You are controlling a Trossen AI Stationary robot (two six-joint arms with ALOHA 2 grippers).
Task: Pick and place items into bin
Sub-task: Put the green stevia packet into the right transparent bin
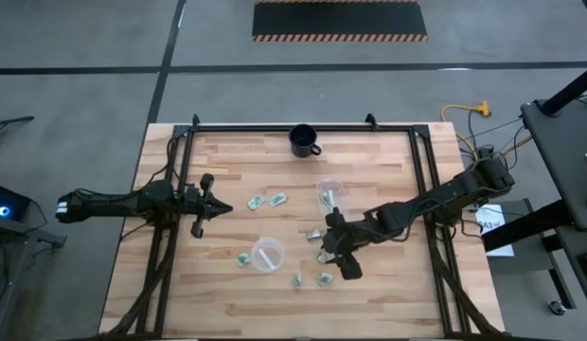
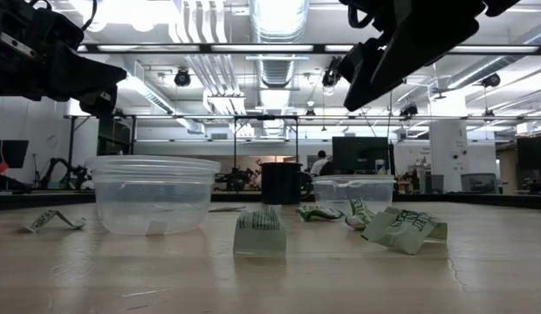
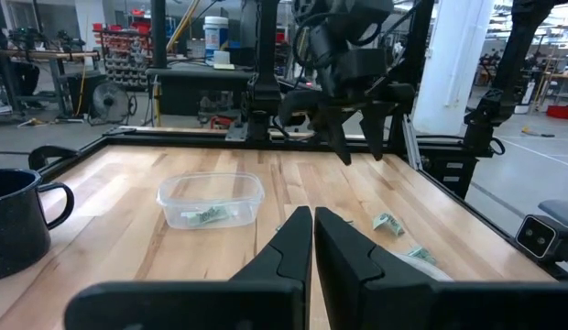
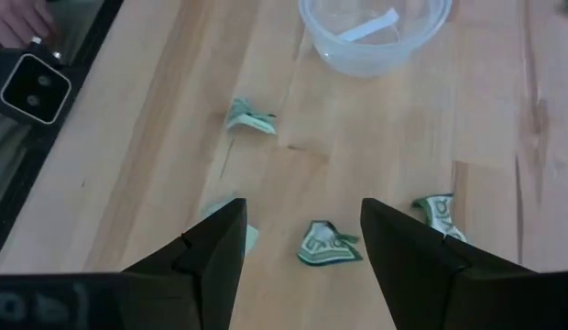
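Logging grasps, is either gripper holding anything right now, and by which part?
Nothing. The right gripper is open above a wrapped piece; the left gripper is shut and empty.

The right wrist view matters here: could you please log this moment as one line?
right end effector: open, above green wrapped piece | left end effector: shut, waiting at table's left | round clear bin: holds one white piece

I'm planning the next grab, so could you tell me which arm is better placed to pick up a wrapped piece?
Right, probably. The right gripper hangs open directly above a wrapped piece, while the left gripper waits shut, away from the pieces.
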